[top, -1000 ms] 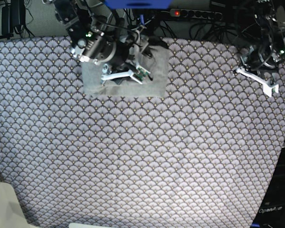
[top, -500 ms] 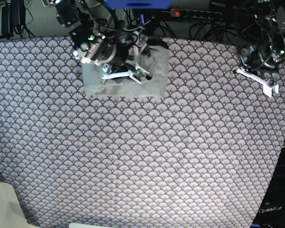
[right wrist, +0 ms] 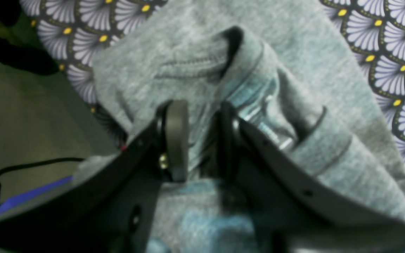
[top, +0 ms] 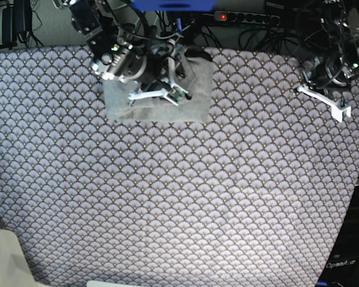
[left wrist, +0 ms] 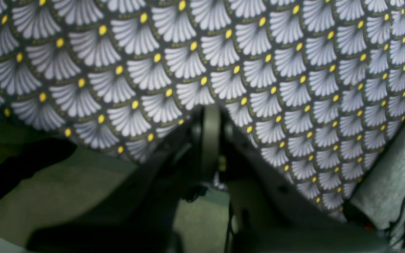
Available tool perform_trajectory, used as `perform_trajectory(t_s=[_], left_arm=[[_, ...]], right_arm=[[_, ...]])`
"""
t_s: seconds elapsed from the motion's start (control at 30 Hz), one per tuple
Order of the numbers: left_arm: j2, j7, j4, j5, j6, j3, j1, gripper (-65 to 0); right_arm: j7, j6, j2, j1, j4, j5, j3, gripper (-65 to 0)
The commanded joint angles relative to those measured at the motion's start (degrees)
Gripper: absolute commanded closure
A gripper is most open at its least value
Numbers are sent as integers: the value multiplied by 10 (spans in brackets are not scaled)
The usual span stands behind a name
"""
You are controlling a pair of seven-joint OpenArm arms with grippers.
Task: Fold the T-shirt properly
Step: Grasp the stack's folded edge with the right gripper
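Pinching a raised ridge near the neck edge, the right gripper [right wrist: 202, 140] has its fingers closing on the T-shirt [top: 158, 101], already a compact rectangle at the tabletop's [top: 185, 197] far edge, long axis left-right. Next likely comes a final fold or tidy-up. The left gripper [top: 324, 100] hovers well apart, fingers pressed together, empty.

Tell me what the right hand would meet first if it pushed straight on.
Probably the T-shirt: the right hand already has grey fabric bunched between its fingers, and more folds lie directly ahead.
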Motion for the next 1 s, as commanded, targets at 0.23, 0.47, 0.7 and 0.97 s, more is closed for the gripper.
perform_trajectory(t_s=[0.23,0.47,0.7,0.97], left_arm=[[-7,-6,11,-3,-1,-2,-3,0],[-7,-6,9,-3,-1,-6,-3,0],[-7,-6,9,-3,-1,-6,-2,0],[-7,-6,8,-3,-1,-2,-17,0]], right_arm=[[-22,-1,15,49,12,4,-70,-41],[-35,-1,13,75,12,4,-114,-8],[-55,-4,5,87,22,3,-109,-13],[-92,-4,6,98,39,-18,-86,-69]])
